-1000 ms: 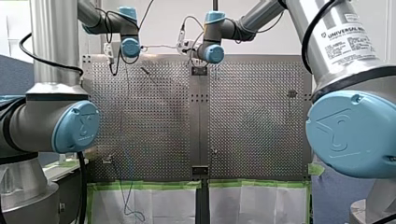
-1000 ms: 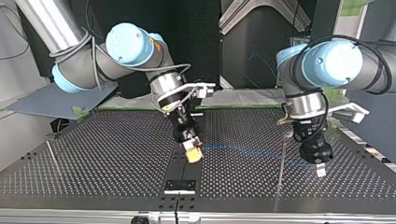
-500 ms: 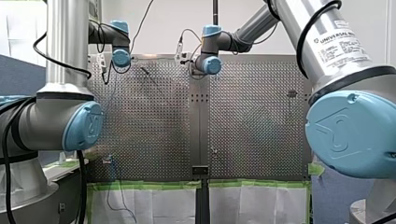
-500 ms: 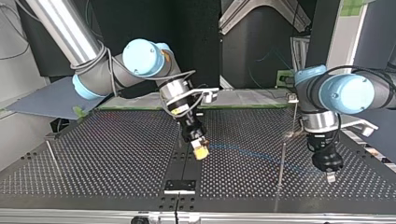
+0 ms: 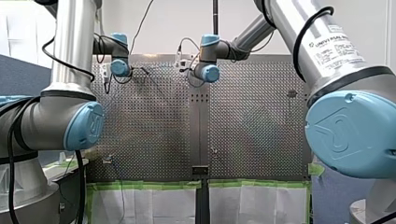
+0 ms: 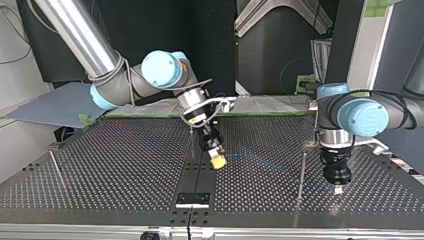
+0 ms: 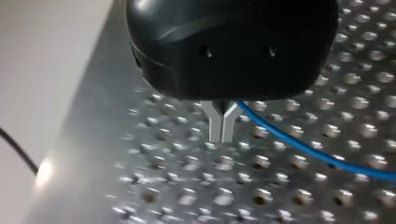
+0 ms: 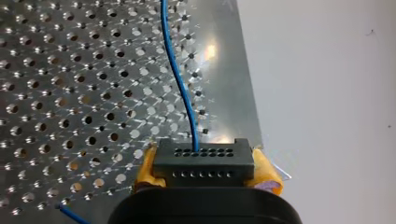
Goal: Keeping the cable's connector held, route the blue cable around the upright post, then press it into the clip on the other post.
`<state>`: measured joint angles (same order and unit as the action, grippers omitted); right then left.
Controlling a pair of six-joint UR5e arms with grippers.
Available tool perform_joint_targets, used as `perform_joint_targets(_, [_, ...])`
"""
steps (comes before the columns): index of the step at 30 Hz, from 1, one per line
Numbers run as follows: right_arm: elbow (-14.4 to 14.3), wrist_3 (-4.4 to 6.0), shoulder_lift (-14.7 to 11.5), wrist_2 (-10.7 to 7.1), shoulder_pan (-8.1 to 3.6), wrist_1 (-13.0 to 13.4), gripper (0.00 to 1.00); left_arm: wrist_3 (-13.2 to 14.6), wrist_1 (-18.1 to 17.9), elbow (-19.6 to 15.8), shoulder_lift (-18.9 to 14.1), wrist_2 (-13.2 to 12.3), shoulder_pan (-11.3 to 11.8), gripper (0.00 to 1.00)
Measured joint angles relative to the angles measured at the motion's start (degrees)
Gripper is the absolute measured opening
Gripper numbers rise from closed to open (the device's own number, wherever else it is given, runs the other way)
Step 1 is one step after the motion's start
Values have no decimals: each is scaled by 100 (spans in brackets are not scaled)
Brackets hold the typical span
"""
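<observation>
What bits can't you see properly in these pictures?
- Left wrist view: the black body of my left gripper hides where the blue cable meets its fingers.
- Right wrist view: the cable runs from the connector and is cut off by the edge.
- Top view: the clip is too small to find on either post.
- Front view: the cable is too thin to follow.

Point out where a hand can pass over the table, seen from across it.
Bare: the wide stretch of table between the thin post at the top view's left and my right pincer. Crowded: from there to my left pincer, where the blue cable runs past the upright post.
</observation>
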<state>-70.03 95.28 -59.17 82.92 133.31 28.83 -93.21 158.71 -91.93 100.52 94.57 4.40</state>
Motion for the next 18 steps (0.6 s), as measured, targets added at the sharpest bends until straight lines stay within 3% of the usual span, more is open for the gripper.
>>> perform_joint_targets(9, [-7, -137, 232, 5, 15, -109, 0, -58, 50, 2, 79, 118, -34, 0])
perform_joint_targets(18, [-37, -247, 476, 19, 77, -273, 0, -199, 421, 0, 83, 273, -174, 0])
